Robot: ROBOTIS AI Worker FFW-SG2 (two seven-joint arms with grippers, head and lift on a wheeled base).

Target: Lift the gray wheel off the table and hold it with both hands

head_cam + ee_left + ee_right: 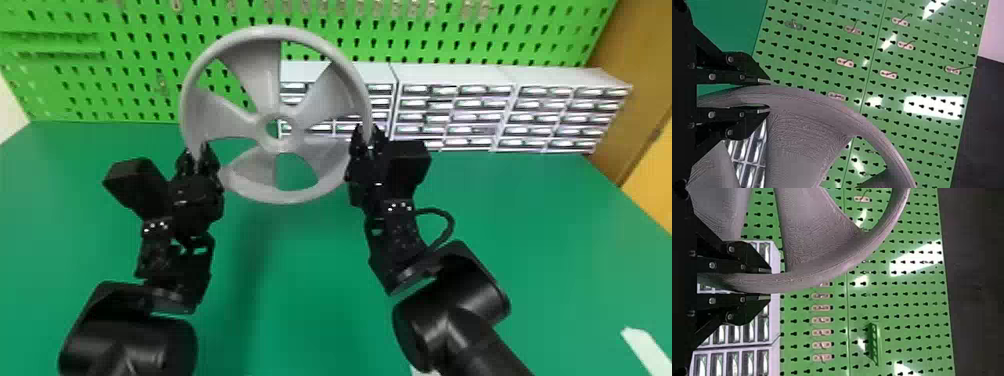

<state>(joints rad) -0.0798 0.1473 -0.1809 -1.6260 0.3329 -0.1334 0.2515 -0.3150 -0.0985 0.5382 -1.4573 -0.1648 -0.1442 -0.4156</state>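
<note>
green pegboard [137, 75], drawer cabinets [455, 75] — left gripper [197, 149], right gripper [369, 134] nearly closed, pinching gray wheel [262, 70]

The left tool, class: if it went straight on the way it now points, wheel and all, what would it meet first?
Most likely the green pegboard, since the gray wheel gripped by the left tool would travel with it. How much room lies before the board is unclear.

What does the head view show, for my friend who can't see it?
The robot's left hand and right hand grip opposite sides of a gray wheel, holding it up above a green table. Behind are a green pegboard and white drawer units.
</note>
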